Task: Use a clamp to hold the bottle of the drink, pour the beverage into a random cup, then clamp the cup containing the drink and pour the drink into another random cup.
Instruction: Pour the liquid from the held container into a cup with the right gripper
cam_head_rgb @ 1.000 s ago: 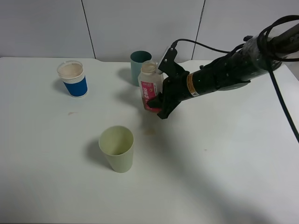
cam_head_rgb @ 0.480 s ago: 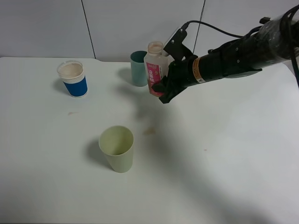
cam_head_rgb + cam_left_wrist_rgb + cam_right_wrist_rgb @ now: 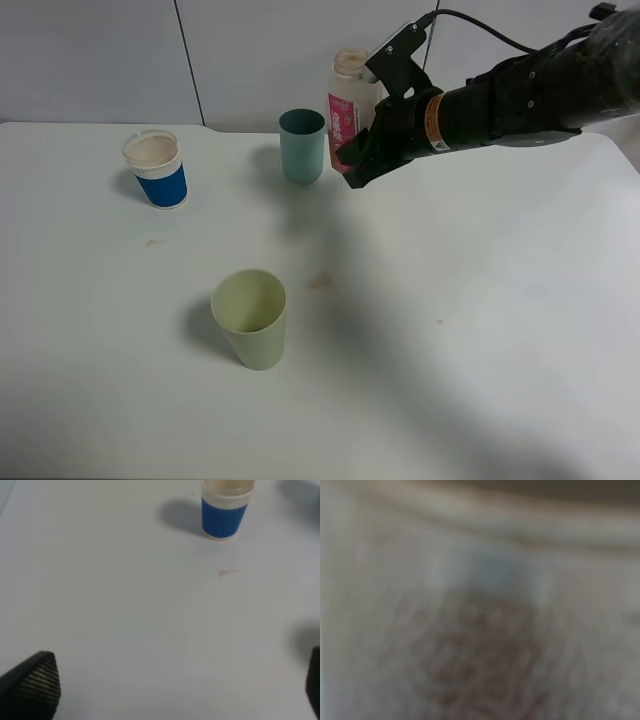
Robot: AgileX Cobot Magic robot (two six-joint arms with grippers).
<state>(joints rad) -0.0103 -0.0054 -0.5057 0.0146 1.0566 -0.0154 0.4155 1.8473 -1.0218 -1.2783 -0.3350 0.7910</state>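
**Bottle up by the teal cup: how I figured it would handle**

Going left to right, everything placed off the teal cup (image 3: pixel 302 145).

The left gripper (image 3: pixel 170 690) was out of the overhead shot. Its own camera showed the jaws spread wide with nothing between them. The blue-sleeved cup (image 3: pixel 156 170) sat well left of the teal cup. The pale green tumbler (image 3: pixel 250 318) stood in front of the teal cup and a bit left, well apart from it.

The bottle (image 3: pixel 348 100) was just right of the teal cup, roughly upright and, by the look of it, lifted clear of the table. The right gripper (image 3: pixel 360 160) was clenched on its lower body, around the pink label. That arm's wrist cam was pure blur, no help.

My guess was thin, smooth plastic: light, squashy if over-squeezed, and slippery on the label face. I couldn't tell how full it was. Gripping the flat sides low down seemed fine, but an open wide neck would gush, so tip it slowly.
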